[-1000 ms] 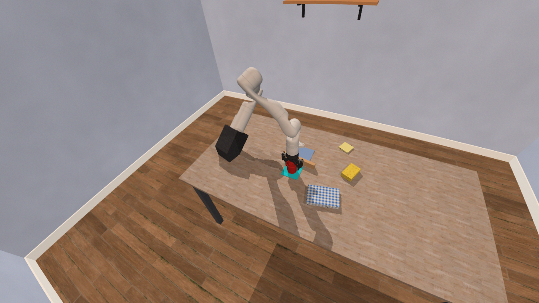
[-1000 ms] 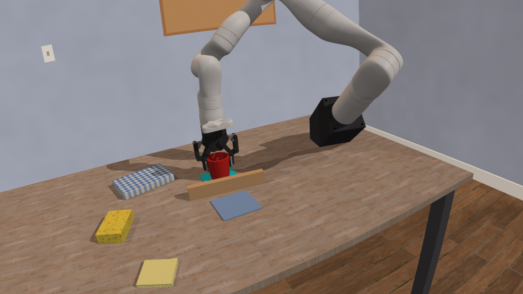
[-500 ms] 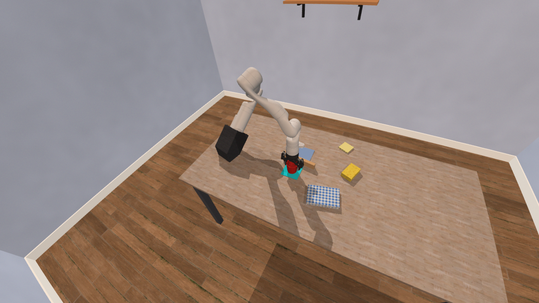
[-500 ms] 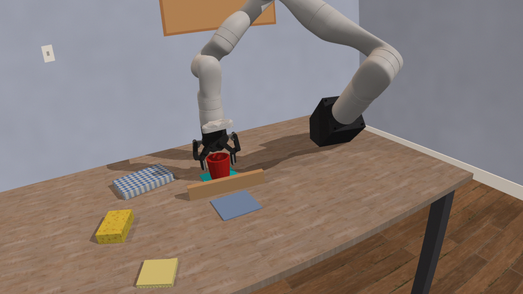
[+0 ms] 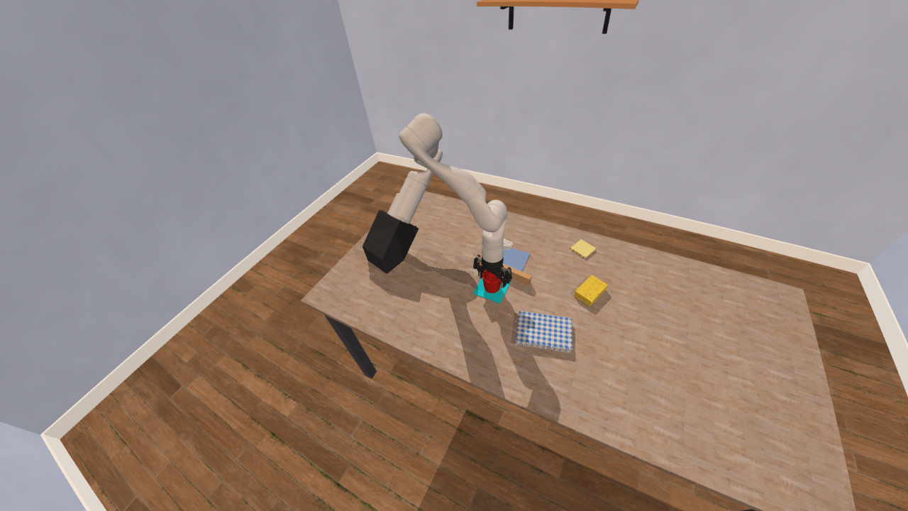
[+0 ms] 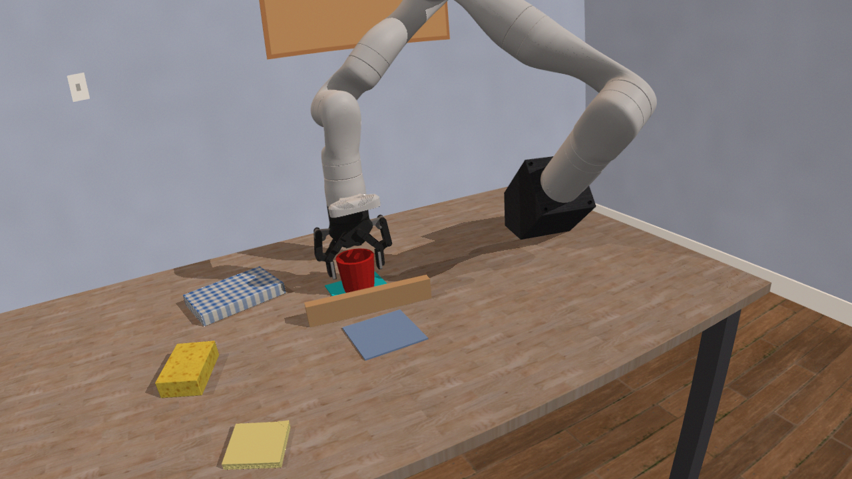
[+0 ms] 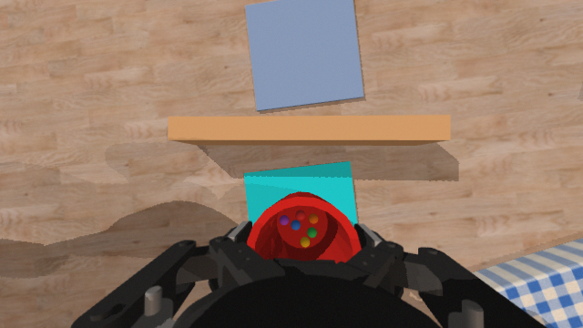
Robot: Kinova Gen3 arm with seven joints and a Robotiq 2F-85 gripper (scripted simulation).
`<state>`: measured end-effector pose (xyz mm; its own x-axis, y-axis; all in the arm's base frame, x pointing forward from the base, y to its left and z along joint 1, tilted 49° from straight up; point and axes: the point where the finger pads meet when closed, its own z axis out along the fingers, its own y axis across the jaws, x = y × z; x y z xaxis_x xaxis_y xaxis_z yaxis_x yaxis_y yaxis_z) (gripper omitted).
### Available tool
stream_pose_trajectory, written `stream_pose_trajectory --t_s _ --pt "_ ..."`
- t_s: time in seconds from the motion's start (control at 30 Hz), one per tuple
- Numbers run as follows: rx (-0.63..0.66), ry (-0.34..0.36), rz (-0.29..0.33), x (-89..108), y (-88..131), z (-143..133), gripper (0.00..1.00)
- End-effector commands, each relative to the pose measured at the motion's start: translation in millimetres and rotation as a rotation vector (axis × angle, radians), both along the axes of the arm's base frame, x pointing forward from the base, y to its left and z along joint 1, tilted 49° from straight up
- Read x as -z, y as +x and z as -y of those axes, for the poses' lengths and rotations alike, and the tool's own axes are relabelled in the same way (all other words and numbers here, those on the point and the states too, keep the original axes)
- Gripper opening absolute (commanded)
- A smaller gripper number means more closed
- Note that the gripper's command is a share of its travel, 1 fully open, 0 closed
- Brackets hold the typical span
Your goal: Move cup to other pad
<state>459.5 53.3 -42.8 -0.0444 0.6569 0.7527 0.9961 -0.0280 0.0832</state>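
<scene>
A red cup (image 5: 490, 279) (image 6: 355, 272) (image 7: 302, 207) stands upright on the teal pad (image 5: 499, 297) (image 6: 333, 289) (image 7: 273, 187). Several coloured marbles (image 7: 296, 225) lie in its bottom. My gripper (image 5: 491, 275) (image 6: 355, 266) (image 7: 301, 233) is open, its fingers spread on either side of the cup near the rim. A wooden rail (image 5: 521, 274) (image 6: 369, 301) (image 7: 310, 128) lies between the teal pad and a grey-blue pad (image 5: 517, 257) (image 6: 385, 334) (image 7: 304, 55), which lies bare.
A blue checked block (image 5: 545, 330) (image 6: 233, 295) (image 7: 547, 282) lies near the teal pad. A yellow sponge (image 5: 591, 289) (image 6: 186, 368) and a flat yellow pad (image 5: 582, 248) (image 6: 257, 444) lie farther off. The arm's black base (image 5: 389, 241) (image 6: 545, 205) stands at the table corner.
</scene>
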Motion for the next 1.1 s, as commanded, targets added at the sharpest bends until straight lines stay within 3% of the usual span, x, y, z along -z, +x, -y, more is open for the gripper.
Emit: stream_pose_trajectory --t_s 0.0,0.63,1.07 --pt "0.001 -0.001 0.001 -0.4 0.5 0.9 1.0" --pt "0.001 -0.001 0.001 -4.4 0.0 5.5 1.0" --pt "0.001 -0.001 0.001 -32.1 -3.2 37.4 1.0"
